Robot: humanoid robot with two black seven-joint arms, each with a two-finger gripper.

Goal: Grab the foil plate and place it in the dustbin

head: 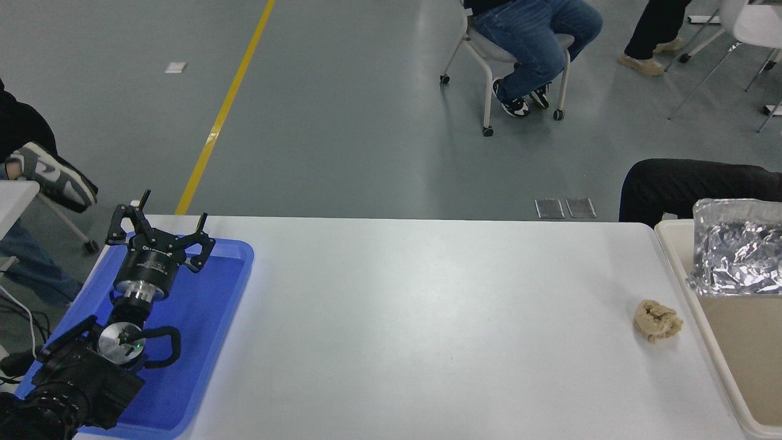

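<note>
black left arm (91, 360), silver wrist ring, black cable

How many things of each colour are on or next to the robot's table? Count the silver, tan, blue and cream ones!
Silver: 1, the foil plate
Tan: 1, the paper wad
Blue: 1, the tray
Cream: 1, the dustbin
Total: 4
</note>
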